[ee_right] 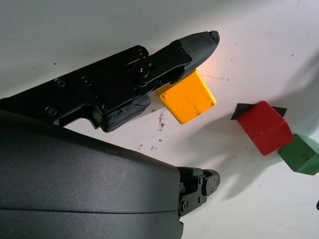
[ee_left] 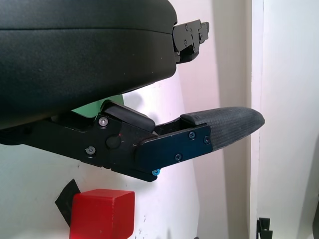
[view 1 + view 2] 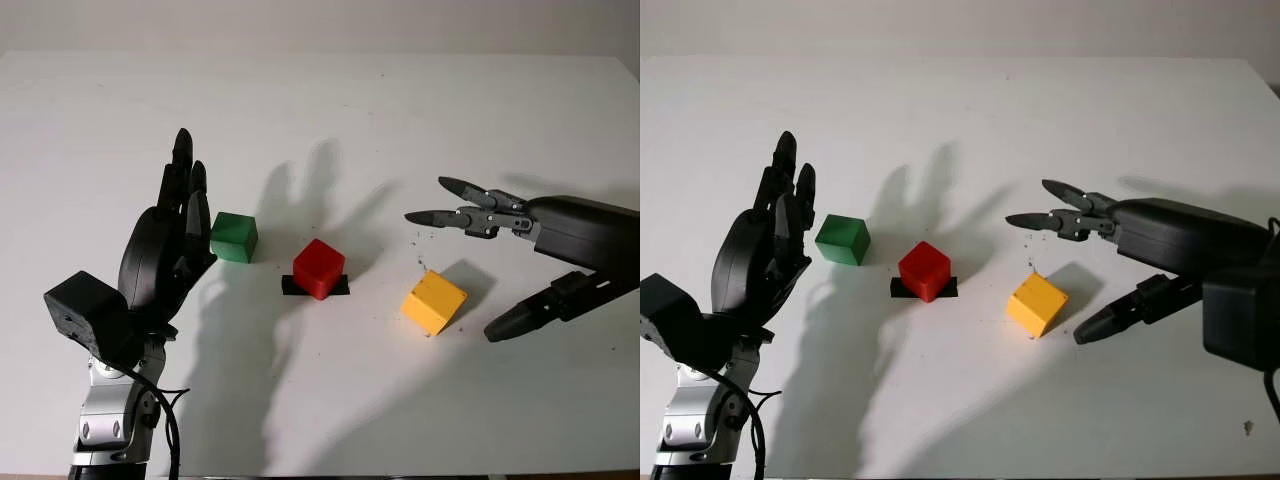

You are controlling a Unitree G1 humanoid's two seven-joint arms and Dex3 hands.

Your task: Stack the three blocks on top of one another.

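Blocks (image 3: 319,268) unstacked, black tape under the red one

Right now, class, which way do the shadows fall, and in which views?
In the left eye view, the left hand and right hand cast soft shadows up-right across the table; in the right wrist view, the yellow block shades the table beside it.

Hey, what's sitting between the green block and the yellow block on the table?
The red block, on a black tape patch, lies between the green block and the yellow block, touching neither, as seen in the left eye view.
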